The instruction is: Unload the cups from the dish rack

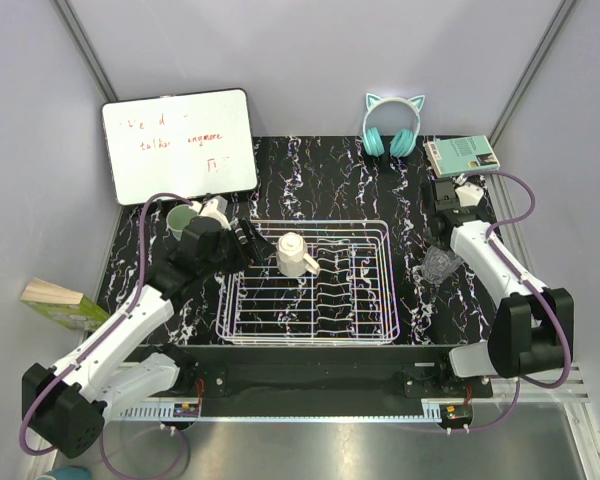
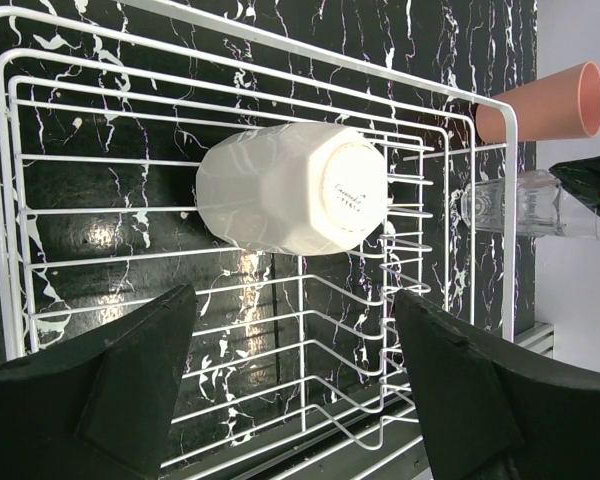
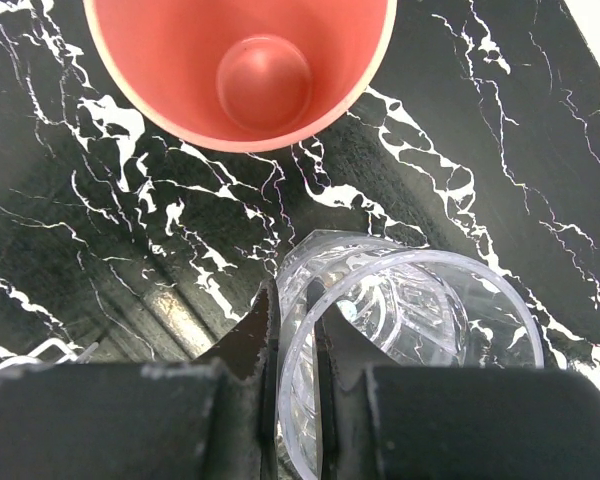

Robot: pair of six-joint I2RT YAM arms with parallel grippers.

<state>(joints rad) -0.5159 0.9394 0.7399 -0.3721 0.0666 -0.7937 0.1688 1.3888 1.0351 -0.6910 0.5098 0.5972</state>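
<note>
The white wire dish rack [image 1: 370,300] sits mid-table. A cream handled mug [image 1: 294,254] stands upside down in its back left part. The mug also shows in the left wrist view [image 2: 295,187], on the rack's wires [image 2: 100,160]. My left gripper [image 1: 246,240] is open and empty, just left of the mug, its jaws wide apart [image 2: 295,400]. My right gripper [image 3: 298,340] is shut on the rim of a clear glass [image 3: 420,310], right of the rack [image 1: 441,264]. A pink cup [image 3: 242,65] stands upright on the table just beyond the glass. A pale green cup [image 1: 180,218] stands behind my left arm.
A whiteboard [image 1: 180,145] leans at the back left. Teal cat-ear headphones [image 1: 392,128] and a teal book [image 1: 462,154] lie at the back right. A green book [image 1: 60,302] lies off the table's left edge.
</note>
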